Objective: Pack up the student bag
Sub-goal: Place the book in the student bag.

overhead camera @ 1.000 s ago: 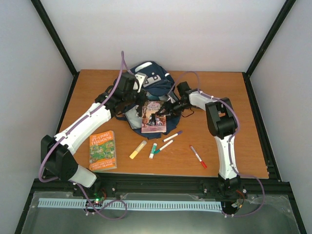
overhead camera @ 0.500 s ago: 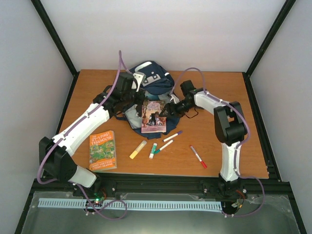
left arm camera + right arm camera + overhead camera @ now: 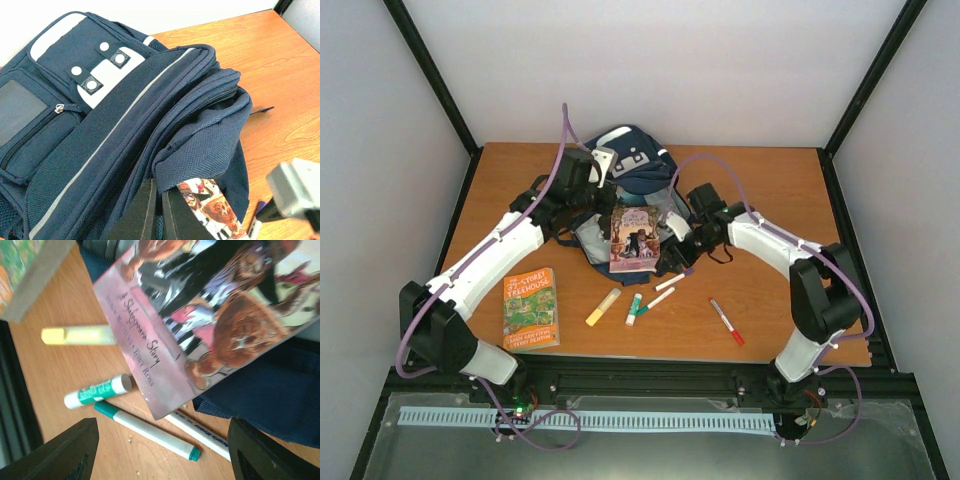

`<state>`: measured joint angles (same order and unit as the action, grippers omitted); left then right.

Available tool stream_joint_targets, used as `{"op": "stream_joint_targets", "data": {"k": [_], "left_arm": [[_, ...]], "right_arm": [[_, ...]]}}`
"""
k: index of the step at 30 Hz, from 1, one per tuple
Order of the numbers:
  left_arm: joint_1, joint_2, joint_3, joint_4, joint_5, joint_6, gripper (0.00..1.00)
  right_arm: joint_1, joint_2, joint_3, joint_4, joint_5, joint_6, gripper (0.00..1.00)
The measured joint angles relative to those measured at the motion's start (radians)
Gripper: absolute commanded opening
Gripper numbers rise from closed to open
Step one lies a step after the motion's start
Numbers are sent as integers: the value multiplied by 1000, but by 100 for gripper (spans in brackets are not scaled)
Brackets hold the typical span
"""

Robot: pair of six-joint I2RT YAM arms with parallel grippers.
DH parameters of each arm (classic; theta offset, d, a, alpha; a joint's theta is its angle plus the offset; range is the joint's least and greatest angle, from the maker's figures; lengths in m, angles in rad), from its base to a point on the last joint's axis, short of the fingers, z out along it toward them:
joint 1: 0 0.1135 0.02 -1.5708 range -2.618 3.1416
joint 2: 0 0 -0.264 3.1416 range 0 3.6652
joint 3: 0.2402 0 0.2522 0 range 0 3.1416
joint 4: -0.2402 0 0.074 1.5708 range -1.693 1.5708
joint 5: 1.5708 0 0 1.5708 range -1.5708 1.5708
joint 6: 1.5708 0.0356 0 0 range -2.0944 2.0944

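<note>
The student bag (image 3: 640, 182) lies at the far centre of the table (image 3: 770, 200), mouth toward the arms; a pink storybook (image 3: 634, 238) lies half out of that mouth; the left gripper (image 3: 159, 200) is clamped tight on the fabric edge of the bag's opening; the right gripper (image 3: 161, 440) hangs with jaws wide apart, empty, over the storybook's near corner and a teal-capped marker (image 3: 145, 429); an orange book (image 3: 531, 306) lies well to the left.
</note>
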<state>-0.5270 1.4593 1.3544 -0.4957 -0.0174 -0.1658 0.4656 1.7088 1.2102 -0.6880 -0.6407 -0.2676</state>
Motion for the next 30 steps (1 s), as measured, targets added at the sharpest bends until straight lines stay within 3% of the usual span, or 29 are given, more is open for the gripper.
{"op": "stream_joint_targets", "data": {"k": [8, 11, 19, 30], "left_arm": [[0, 0, 0, 0, 0, -3, 1], [1, 0, 0, 0, 0, -4, 1], [2, 0, 0, 0, 2, -5, 1], [3, -1, 0, -1, 4, -7, 1]], "right_arm": [[122, -12, -68, 40, 228, -122, 71], [147, -12, -68, 72, 303, -144, 66], [157, 15, -50, 154, 430, -158, 55], [157, 122, 50, 292, 559, -162, 52]]}}
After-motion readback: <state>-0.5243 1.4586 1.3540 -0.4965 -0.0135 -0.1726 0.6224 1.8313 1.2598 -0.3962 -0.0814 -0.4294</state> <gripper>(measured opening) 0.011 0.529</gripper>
